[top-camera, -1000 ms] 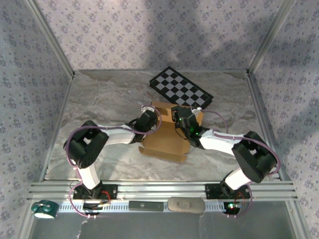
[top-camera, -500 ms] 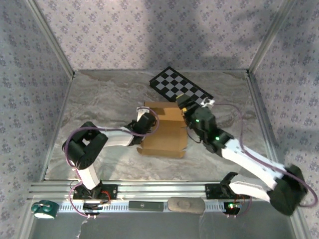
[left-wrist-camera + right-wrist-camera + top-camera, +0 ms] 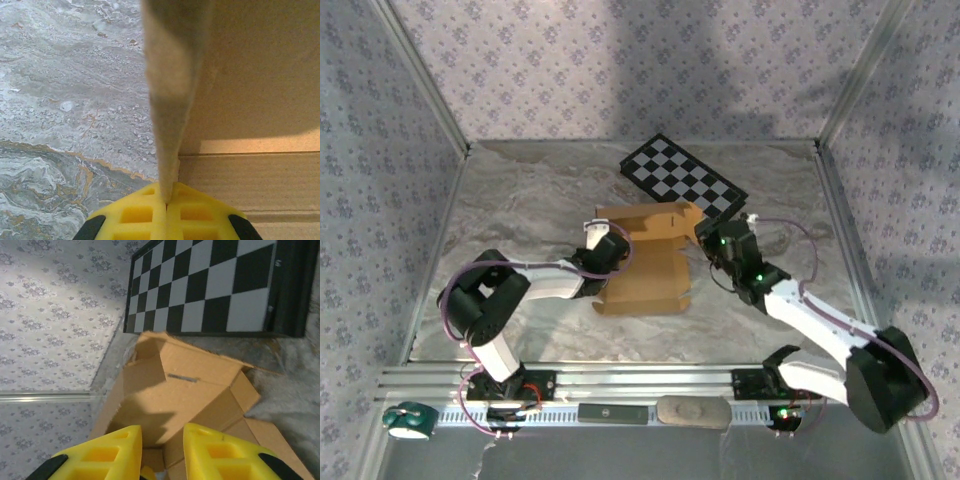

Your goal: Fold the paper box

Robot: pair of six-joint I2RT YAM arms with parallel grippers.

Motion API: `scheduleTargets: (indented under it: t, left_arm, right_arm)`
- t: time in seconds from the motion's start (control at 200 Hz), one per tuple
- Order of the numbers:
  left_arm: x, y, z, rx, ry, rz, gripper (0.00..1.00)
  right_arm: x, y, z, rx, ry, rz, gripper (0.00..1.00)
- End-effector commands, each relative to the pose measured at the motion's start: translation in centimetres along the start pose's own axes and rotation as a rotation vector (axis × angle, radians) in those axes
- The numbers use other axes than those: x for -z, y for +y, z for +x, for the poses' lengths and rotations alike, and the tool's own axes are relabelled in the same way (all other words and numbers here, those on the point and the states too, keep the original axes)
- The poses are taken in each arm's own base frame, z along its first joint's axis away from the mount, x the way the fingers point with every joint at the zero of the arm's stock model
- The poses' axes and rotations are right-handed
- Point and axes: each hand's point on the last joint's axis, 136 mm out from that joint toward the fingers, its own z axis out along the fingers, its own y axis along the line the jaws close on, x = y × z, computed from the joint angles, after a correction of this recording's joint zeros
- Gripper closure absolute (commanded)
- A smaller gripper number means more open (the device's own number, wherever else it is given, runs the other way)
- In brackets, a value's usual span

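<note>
1. Nearest to me, a metal rail (image 3: 640,380) runs along the table's front edge, with both arm bases bolted to it.
2. The marbled grey table (image 3: 520,200) stretches away from the rail.
3. The paper box (image 3: 645,275) lies near the middle of the table, between the two arms. It is tan cardboard, partly folded, with its floor flat and its left and far sides raised.
4. The left gripper (image 3: 602,238) reaches in at the box's left side. In the left wrist view its yellow fingers (image 3: 135,215) are pressed together, pinching the thin edge of an upright cardboard flap.
5. The right gripper (image 3: 708,235) sits at the box's far right corner. In the right wrist view its yellow fingers (image 3: 112,450) stand apart, with folded cardboard beyond the empty gap.
6. Just beyond the box, a black-and-white checkered board (image 3: 683,178) lies flat and askew on the table.
7. Farthest off, walls (image 3: 620,70) with a small floral pattern close in the space.
</note>
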Motion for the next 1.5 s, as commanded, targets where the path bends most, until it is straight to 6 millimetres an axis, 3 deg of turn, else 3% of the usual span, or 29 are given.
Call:
scheduleTargets:
  t: [0.0,0.07,0.16,0.25,0.43,0.615,0.764,0.859,1.254,1.494]
  left_arm:
    - [0.2,1.8,2.0,-0.072,0.057,-0.066,1.00]
    - [0.1,1.8,2.0,-0.075,0.055,-0.067,1.00]
    - [0.2,1.8,1.9,-0.076,0.051,-0.069,1.00]
    - [0.3,1.8,1.6,-0.072,0.041,-0.066,1.00]
    - [0.3,1.7,1.5,-0.082,0.040,-0.065,1.00]
    - [0.3,1.6,1.4,-0.097,0.038,-0.062,1.00]
    - [0.3,1.5,1.4,-0.109,0.041,-0.060,1.00]
    - [0.3,1.4,1.2,-0.112,0.037,-0.056,1.00]
    - [0.3,1.0,0.9,-0.129,0.035,-0.054,1.00]
    - [0.4,0.9,0.8,-0.137,0.033,-0.053,1.00]
  right_arm:
    - [-0.9,4.6,-0.9,0.048,0.053,-0.113,0.64]
    - [-1.9,5.1,-1.1,0.065,0.067,-0.109,0.64]
    - [-3.0,4.9,-0.7,0.087,0.087,-0.066,0.81]
    - [-4.7,3.6,0.1,0.061,0.108,-0.046,0.90]
    - [-6.7,2.8,0.5,0.062,0.112,-0.023,0.92]
    - [-7.8,3.0,0.6,0.089,0.124,-0.015,0.84]
    - [-7.5,3.7,1.0,0.140,0.115,-0.020,0.60]
    - [-7.3,4.0,1.0,0.170,0.125,-0.011,0.54]
    - [-7.7,4.2,2.8,0.203,0.221,0.048,0.60]
    - [-7.7,3.3,2.6,0.228,0.204,0.084,0.57]
